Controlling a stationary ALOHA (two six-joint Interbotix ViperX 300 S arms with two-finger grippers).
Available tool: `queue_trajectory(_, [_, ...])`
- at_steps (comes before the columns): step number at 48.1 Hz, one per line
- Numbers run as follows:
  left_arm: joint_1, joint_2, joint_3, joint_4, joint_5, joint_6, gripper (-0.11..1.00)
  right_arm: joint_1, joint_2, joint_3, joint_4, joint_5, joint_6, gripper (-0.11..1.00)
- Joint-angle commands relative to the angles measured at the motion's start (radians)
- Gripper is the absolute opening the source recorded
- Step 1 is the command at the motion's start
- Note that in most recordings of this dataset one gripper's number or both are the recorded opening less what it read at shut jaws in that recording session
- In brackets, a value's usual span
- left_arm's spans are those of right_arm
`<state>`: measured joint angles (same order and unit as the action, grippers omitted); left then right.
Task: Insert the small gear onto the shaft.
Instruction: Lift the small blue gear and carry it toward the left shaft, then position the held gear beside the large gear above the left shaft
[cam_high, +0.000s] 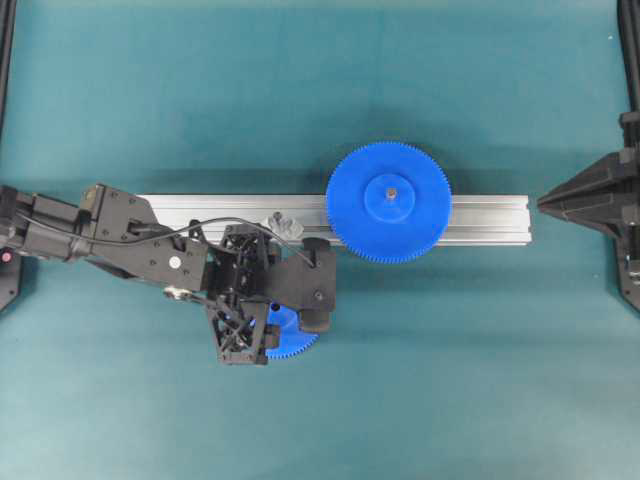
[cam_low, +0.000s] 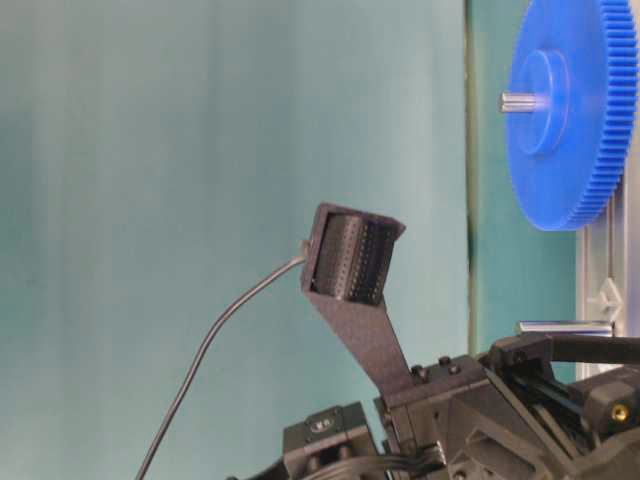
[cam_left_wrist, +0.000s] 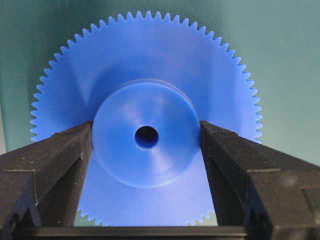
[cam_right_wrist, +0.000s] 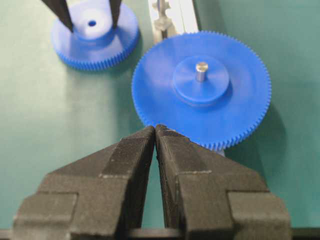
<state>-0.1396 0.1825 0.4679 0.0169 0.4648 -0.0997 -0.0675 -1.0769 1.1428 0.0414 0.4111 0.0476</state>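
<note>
Left fingers (cam_left_wrist: 55, 165) flank small gear (cam_left_wrist: 146, 90) hub; gear flat, bore up; right fingers (cam_right_wrist: 135, 165) together.

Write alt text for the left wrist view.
The left hand has its two black fingers on either side of the small gear's raised round hub, which has a dark centre hole. The blue gear lies flat on the teal mat.

The small gear (cam_left_wrist: 145, 135), blue with tiny teeth, a round bump and a dark middle hole, lies flat on the green worktop (cam_high: 300, 80), near the little grey shaft (cam_high: 283, 223) standing on its shiny base.
</note>
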Motion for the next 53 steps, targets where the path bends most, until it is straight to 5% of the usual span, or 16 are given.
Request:
queue_trajectory(1, [0.003,-0.035,-0.025,0.002,0.008,0.000,0.72,-0.003,0.005,-0.009,-0.002,-0.005,0.009,0.21])
queue_trajectory(28, [0.015,-0.178,-0.063,0.002,0.115,0.008,0.72,-0.005,0.000,0.003,-0.002,-0.018,0.009,0.21])
queue_trajectory(53, [0.127,-0.310,-0.077,0.002,0.207,0.067,0.72,-0.005,0.000,0.009,-0.002,-0.029,0.009,0.21])
